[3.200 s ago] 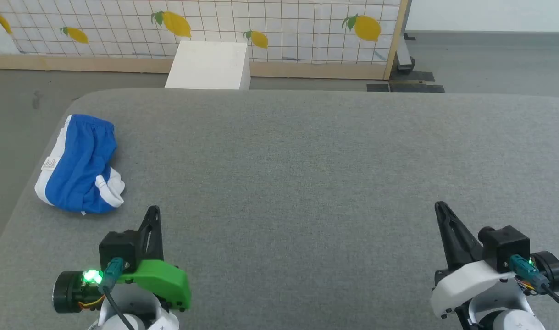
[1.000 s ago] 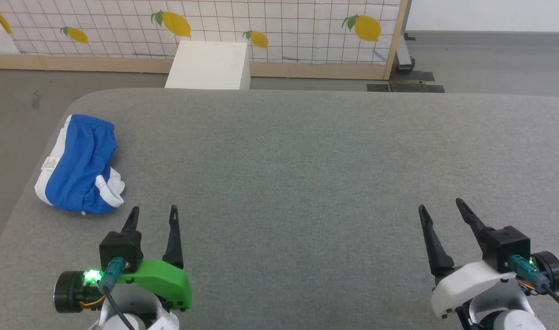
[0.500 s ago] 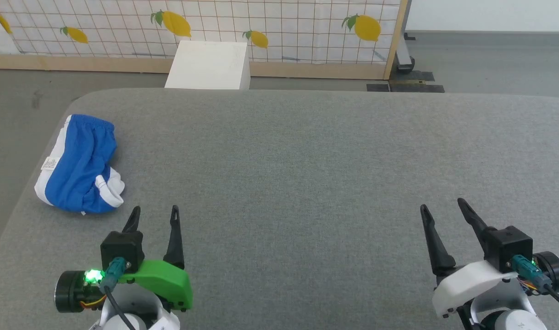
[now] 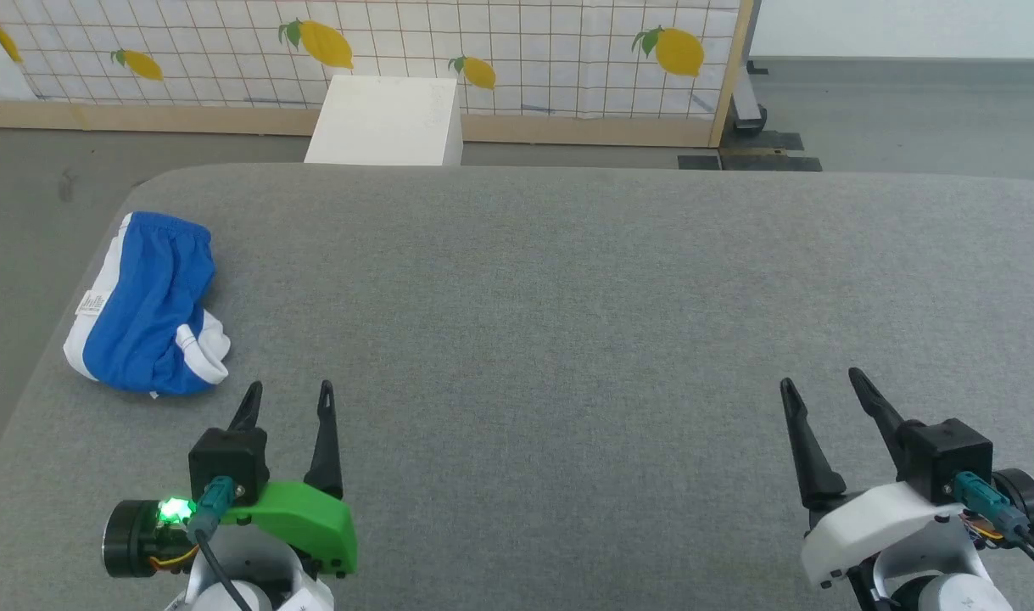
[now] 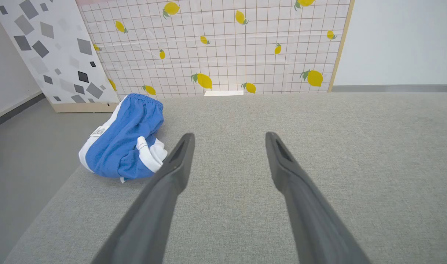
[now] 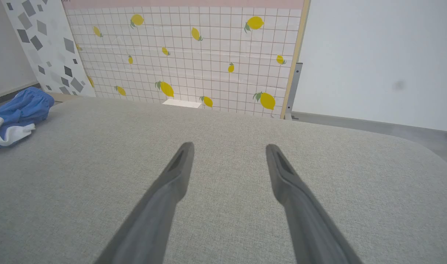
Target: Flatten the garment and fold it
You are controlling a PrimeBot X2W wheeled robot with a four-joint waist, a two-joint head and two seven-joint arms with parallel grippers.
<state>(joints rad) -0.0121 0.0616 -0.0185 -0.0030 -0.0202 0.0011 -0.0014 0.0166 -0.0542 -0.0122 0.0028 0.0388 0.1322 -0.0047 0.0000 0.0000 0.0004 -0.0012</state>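
Observation:
The garment (image 4: 148, 305), blue shorts with white trim and a white label, lies crumpled near the left edge of the grey table (image 4: 567, 280). It also appears at left in the left wrist view, garment (image 5: 124, 143), and at far left in the right wrist view, garment (image 6: 16, 113). My left gripper (image 4: 287, 389) hovers open over the table's front left, just right of and nearer than the shorts, empty. In its own view the left gripper (image 5: 229, 136) has bare cloth between its fingers. My right gripper (image 4: 822, 380) stands open and empty at the front right; right gripper (image 6: 229, 146).
A white box (image 4: 387, 119) stands on the floor behind the table's far edge, before a lemon-print grid panel (image 4: 517, 42). Grey floor (image 4: 25, 195) lies left of the table. A grey-patterned board (image 5: 43, 51) leans at the left.
Since the oldest frame both grippers have opened from shut. Over the last second both arms have barely shifted; the garment lies as before.

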